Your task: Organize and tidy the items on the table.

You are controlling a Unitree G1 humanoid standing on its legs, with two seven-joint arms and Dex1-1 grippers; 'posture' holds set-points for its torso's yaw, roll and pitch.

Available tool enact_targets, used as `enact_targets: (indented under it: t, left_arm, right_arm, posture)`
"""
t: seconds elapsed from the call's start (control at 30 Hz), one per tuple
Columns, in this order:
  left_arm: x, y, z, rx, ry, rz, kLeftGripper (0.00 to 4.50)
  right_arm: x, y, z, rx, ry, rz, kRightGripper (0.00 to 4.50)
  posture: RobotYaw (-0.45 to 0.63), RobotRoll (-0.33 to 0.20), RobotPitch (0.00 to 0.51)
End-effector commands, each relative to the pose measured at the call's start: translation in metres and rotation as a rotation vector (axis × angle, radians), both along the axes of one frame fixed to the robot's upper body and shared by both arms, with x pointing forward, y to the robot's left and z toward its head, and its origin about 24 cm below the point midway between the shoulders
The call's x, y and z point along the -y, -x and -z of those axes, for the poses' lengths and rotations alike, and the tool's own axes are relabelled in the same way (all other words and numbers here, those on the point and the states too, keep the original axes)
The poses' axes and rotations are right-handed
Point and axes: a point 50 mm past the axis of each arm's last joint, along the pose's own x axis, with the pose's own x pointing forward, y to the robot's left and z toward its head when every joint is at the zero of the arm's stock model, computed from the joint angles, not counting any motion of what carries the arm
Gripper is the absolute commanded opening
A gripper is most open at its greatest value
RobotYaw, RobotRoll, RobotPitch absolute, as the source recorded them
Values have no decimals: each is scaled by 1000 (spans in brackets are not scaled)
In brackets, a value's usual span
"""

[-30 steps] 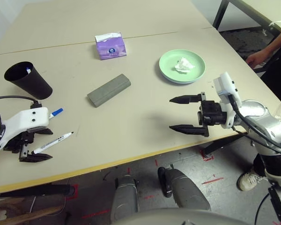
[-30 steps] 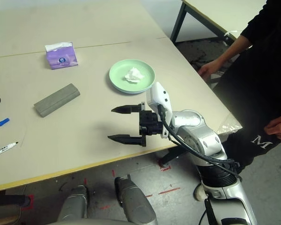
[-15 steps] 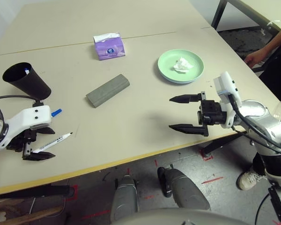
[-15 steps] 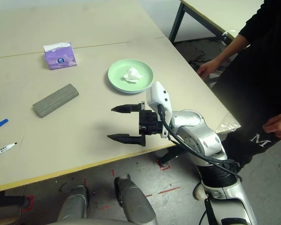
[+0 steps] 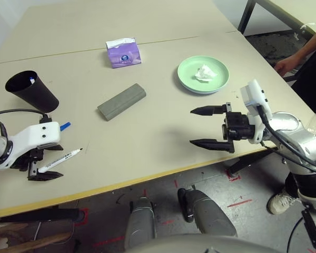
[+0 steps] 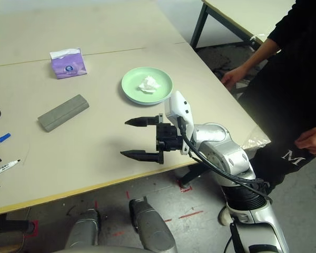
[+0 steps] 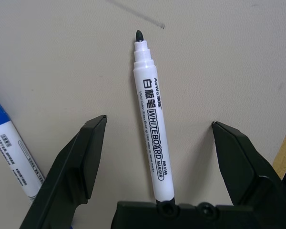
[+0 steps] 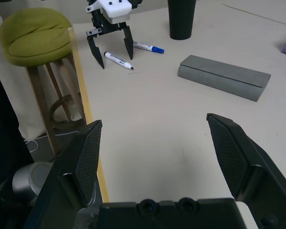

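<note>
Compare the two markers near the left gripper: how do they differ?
The black-tipped marker lies between the left gripper's open fingers; the blue marker lies outside them, beside it. The first shows a bare black tip, the second a blue end. Both are white-bodied and lie flat on the table.

Your left gripper [image 5: 42,169] stands spread over the black marker [image 5: 60,159], which lies between its fingers with bare table [image 5: 147,147] on both sides. The blue marker [image 5: 63,126] and cup [image 5: 31,90] crowd the left of the frame just above it. The centre, before your wide-open right gripper [image 5: 206,127], lies bare up to the case [image 5: 121,101]. A person [image 6: 289,79] stands at the right.
</note>
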Motion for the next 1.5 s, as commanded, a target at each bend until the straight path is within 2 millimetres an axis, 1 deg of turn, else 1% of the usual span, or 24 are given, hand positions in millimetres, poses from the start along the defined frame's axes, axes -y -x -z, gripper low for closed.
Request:
enact_targets:
  t: [0.03, 0.1, 0.2, 0.47, 0.57, 0.6, 0.8, 0.97, 1.07, 1.13, 1.23, 1.4, 1.5]
  left_arm:
    - [-3, 5, 17, -47, -5, -17, 4489]
    - [-3, 5, 18, -48, -3, -15, 4489]
    - [-2, 4, 17, -44, 4, -10, 3933]
    - [-1, 1, 12, -43, 16, 1, 1447]
    - [-1, 1, 10, -50, 20, 2, 443]
    - [-1, 1, 9, -52, 22, 3, 272]
    - [2, -1, 0, -55, 43, 11, 266]
    - [12, -6, -19, -31, 112, 11, 266]
    - [17, -10, -45, 3, 144, 3, 266]
    - [19, -11, -55, 16, 156, 0, 266]
    - [26, -15, -78, 74, 206, 2, 266]
    - [38, -26, -114, 259, 367, -4, 266]
    - [36, -33, -126, 394, 450, -34, 266]
  right_arm:
    - [1, 3, -7, 23, -4, -9, 4500]
    - [1, 4, -7, 22, -4, -8, 4500]
    - [1, 4, -7, 21, -3, -6, 4500]
    - [1, 4, -7, 22, -2, -6, 4500]
    - [1, 4, -7, 22, -3, -8, 4500]
    - [0, 4, -7, 22, -3, -10, 4500]
    - [0, 4, -7, 18, -4, -14, 4500]
    - [-1, 4, -6, 16, -4, -18, 4500]
    - [-2, 3, -6, 13, -1, -24, 4500]
    - [-2, 2, -6, 13, 0, -27, 4500]
    - [-3, 1, -7, 13, -1, -32, 4500]
    - [-4, -1, -6, 12, -3, -35, 4500]
    - [-5, -2, -7, 13, -8, -31, 4500]
  posture:
    - [-160, 0, 189]
    - [-161, 0, 189]
    - [-162, 0, 189]
    - [-160, 0, 188]
    - [-158, 0, 189]
    - [-158, 0, 190]
    - [-151, 0, 193]
    - [-141, 0, 192]
    - [-134, 0, 190]
    - [-129, 0, 189]
    - [-120, 0, 189]
    - [-114, 0, 193]
    - [-111, 0, 192]
